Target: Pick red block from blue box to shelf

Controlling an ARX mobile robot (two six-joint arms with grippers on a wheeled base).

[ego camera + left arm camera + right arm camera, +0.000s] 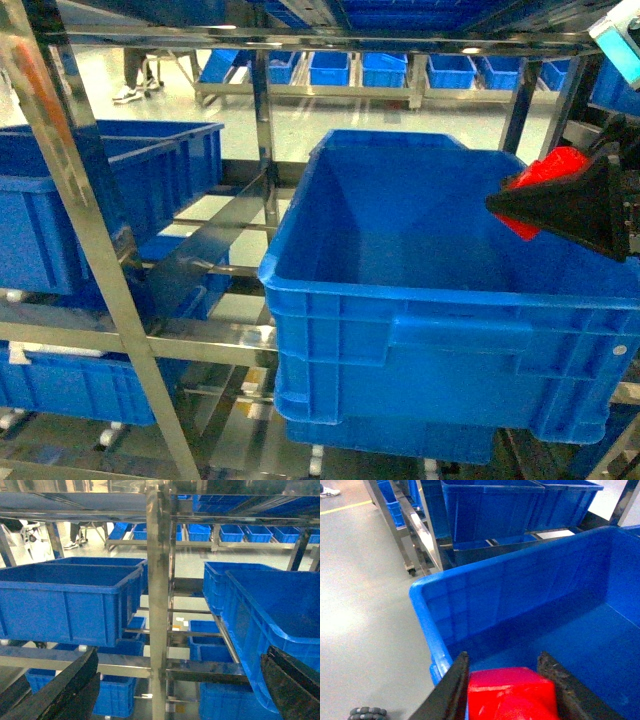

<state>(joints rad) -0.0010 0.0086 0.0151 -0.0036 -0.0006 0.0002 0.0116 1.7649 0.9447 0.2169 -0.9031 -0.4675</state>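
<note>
The red block [510,695] is between the two black fingers of my right gripper [502,657], which is opening. In the head view the red block [545,180] hangs above the right rim of a big royal-blue crate [420,300] standing on the shelf [265,100], with the right gripper [510,205] reaching in from the right. In the right wrist view the block hovers just inside the crate's near wall [520,590]. My left gripper [175,690] is open and empty, facing a shelf upright [157,605]. The blue box is in view.
Another royal-blue crate [100,190] sits on the left bay of the shelf, with more crates on the tier below [70,385]. A row of crates [400,68] lines the far floor, and a person's feet [130,92] stand there. Bare floor [365,605] lies left of the crate.
</note>
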